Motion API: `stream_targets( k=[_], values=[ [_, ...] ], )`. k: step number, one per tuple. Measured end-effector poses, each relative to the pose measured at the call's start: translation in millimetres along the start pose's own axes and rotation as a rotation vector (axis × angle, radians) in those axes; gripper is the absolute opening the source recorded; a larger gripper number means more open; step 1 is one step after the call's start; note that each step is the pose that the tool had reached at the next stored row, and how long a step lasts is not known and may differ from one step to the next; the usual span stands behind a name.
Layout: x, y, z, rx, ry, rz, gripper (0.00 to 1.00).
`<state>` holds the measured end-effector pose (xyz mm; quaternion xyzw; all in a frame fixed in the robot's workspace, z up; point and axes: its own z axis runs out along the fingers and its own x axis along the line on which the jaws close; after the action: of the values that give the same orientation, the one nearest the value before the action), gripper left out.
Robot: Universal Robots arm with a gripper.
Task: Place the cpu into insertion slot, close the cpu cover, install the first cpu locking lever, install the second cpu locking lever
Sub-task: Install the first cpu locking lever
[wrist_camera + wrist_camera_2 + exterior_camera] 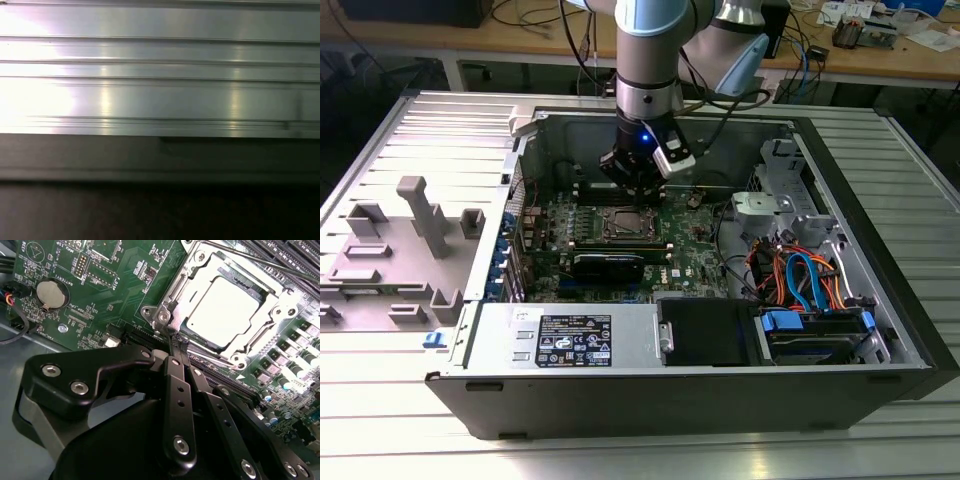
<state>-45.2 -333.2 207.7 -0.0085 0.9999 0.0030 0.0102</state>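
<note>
In the second wrist view the cpu [230, 310], a flat square with a pale silver top, lies in the socket. The metal cpu cover [197, 277] lies down around it as a frame. A thin locking lever rod [265, 261] runs along the socket's far side. My gripper [178, 341] is shut, its black fingertips pressed together at one corner of the cover, with nothing seen between them. In the exterior view my gripper [633, 188] hangs just above the back edge of the insertion slot [608, 228], inside the open computer case.
A coin battery [51, 294] and memory slots [295, 255] flank the socket. A black card [608, 265], the power supply [570, 335] and orange and blue cables [800, 275] lie toward the front. A grey fixture [420, 215] stands outside the case. Ribbed aluminium [160, 75] shows above a dark band.
</note>
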Motion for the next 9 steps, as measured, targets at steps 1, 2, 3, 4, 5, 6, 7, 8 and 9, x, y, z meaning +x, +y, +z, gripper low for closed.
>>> stream_targets(
  k=[1,2,3,4,5,6,7,8,9],
  values=[
    [-0.1,-0.1,0.1,0.0000,-0.0001,0.000,0.11],
    [-0.2,-0.2,0.2,-0.0001,-0.0001,0.000,0.11],
    [-0.3,-0.4,0.3,-0.0001,-0.0001,0.000,0.11],
    [-0.3,-0.6,0.5,-0.0001,-0.0001,0.000,0.11],
    [-0.3,-1.0,0.8,-0.0001,-0.0001,0.000,0.11],
    [-0.3,-1.3,1.0,-0.0001,-0.0001,0.000,0.11],
    [-0.3,-1.5,1.1,-0.0001,0.0000,0.000,0.11],
    [-0.3,-1.8,1.2,-0.0001,0.0000,0.000,0.11],
    [-0.3,-2.0,1.3,-0.0001,0.0000,0.000,0.11]
  ],
)
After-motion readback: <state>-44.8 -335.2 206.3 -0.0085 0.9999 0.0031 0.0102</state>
